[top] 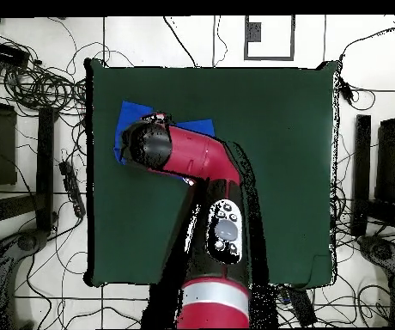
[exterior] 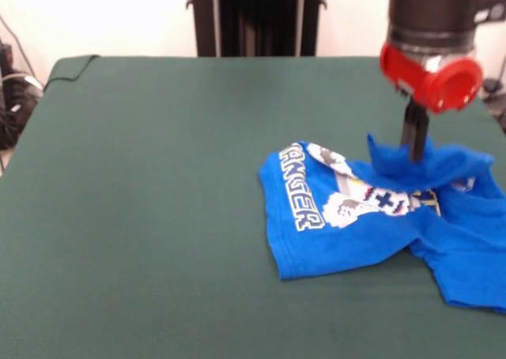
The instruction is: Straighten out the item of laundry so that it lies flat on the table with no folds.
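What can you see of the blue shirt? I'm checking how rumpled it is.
The small bright blue short-sleeved T-shirt looks like soft knit cloth, with white block lettering and a pixel-style print partly hidden by folds. It lies crumpled on the dark green cloth-covered table, at the front view's right. A peak of cloth rises where the robot's dark hand comes down into it. In the overhead view the arm covers most of it.

The arm [top: 203,163] has glossy red shells with black joints. One link carries a grey oval panel with buttons. The wrist is a dark cylinder with a red cap [exterior: 433,76]; below it is a thin black part.
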